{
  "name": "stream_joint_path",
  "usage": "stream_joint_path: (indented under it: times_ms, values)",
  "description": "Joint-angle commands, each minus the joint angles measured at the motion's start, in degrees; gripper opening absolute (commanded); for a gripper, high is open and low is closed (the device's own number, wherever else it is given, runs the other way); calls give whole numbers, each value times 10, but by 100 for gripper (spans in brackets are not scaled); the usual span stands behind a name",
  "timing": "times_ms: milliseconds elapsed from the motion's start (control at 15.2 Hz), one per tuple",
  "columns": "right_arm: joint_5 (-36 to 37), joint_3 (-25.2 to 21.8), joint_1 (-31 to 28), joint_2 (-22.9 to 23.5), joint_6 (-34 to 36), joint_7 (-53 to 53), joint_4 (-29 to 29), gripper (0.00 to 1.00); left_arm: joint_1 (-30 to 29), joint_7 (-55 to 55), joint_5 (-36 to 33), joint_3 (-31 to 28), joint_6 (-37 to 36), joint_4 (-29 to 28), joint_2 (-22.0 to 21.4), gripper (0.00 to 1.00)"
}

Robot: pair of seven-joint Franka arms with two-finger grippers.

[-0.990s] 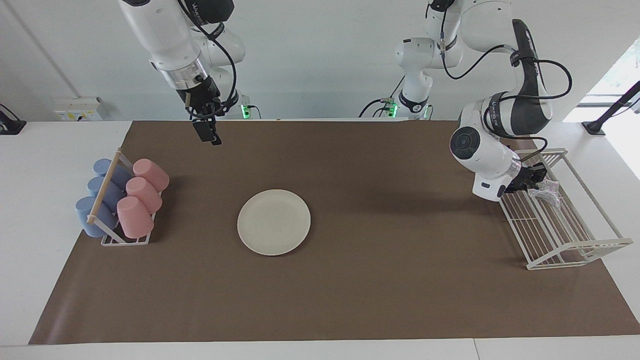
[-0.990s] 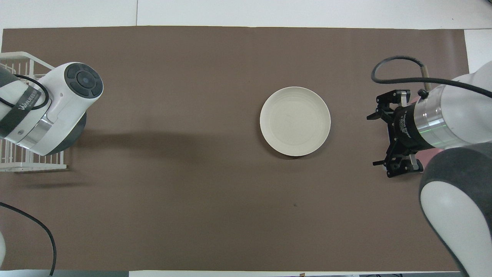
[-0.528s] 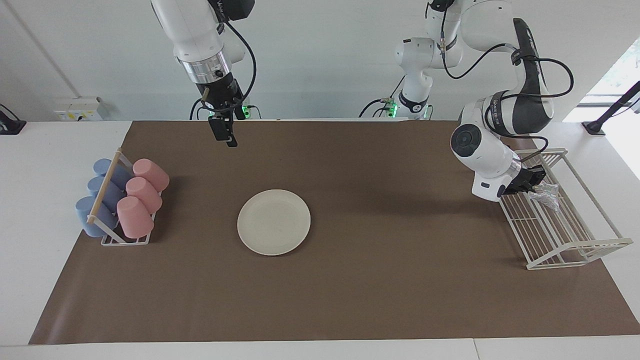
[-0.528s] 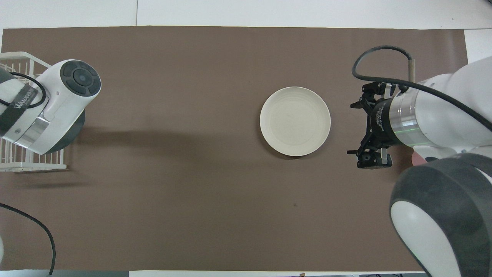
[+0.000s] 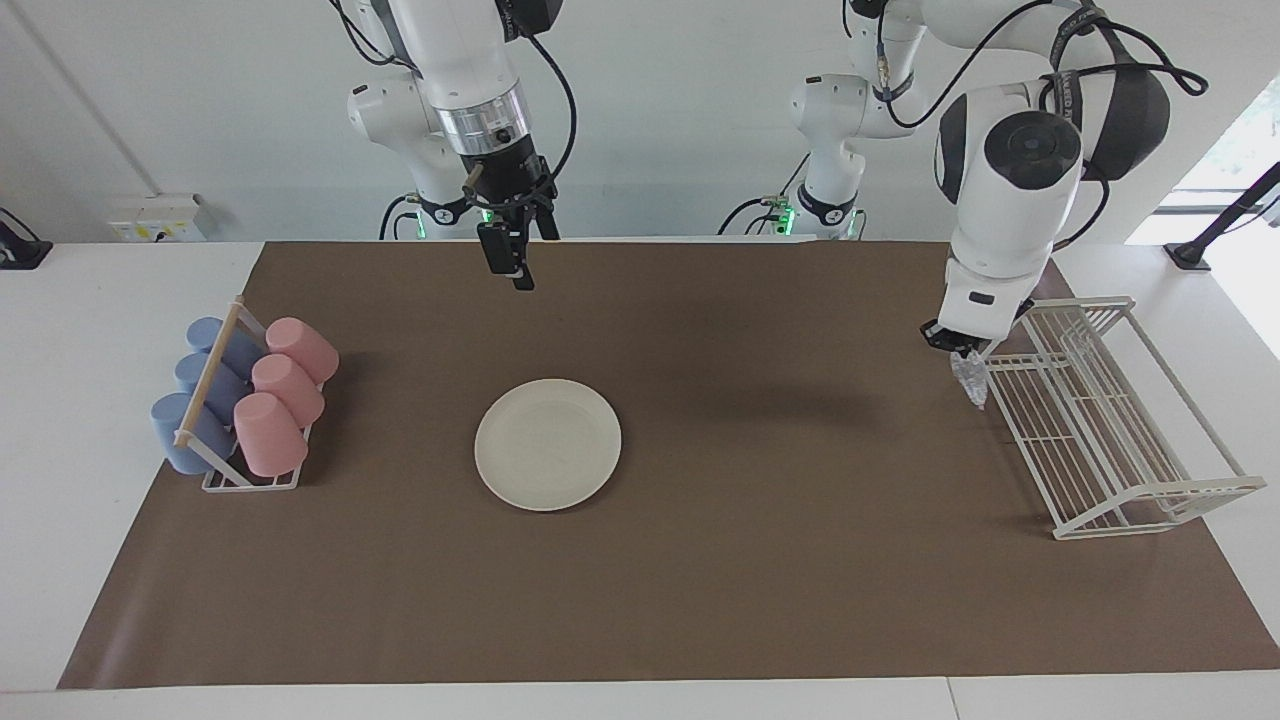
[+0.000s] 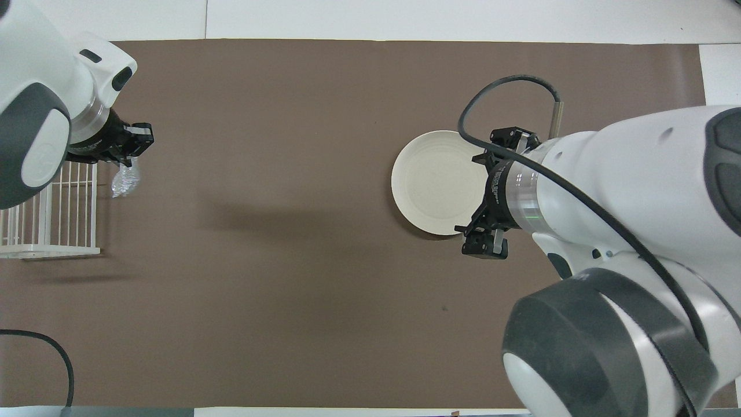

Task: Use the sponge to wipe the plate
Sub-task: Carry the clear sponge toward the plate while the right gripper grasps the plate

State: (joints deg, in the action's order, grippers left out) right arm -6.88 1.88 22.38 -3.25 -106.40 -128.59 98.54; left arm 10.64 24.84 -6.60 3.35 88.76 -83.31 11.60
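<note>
Sponge (image 5: 972, 381) hangs pinched in left gripper (image 5: 962, 350) over mat edge beside wire rack (image 5: 1115, 420); right gripper (image 5: 507, 262) spread wide near plate (image 5: 548, 444)

Arm shells (image 5: 1010, 200): glossy white, dark grey joint caps
Wrist band (image 5: 485, 120): bare silver metal ring
Grippers: black
Cables (image 6: 509, 92): black, looped outside
Bases (image 5: 790, 213): green lights

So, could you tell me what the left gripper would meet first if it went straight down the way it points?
Probably the brown mat, beside the white wire rack; the sponge hanging from the left gripper would land first.
</note>
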Motion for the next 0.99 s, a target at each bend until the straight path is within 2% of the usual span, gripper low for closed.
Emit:
stream_joint_path:
  times_ms: [0,132,264,396,726,924]
  values:
    - [3,0,-3,-4,-4,-5,9,100,-21,-4,162,-13,-19,12,-25,0]
    - [3,1,-3,-6,-4,3,12,100,-42,-9,260,-12,-29,-1,-32,0]
    - [3,1,-3,-7,-1,3,15,100,-54,-17,358,-12,-26,-39,-52,0]
    - [0,1,-3,-8,5,1,16,100,-61,-53,436,-12,-18,-100,-82,0]
    - [0,2,14,-11,1,1,23,100,-56,-173,635,-14,65,-315,-189,0]
    - [-5,2,19,-12,-10,-9,25,100,-43,-234,719,-11,79,-369,-197,0]
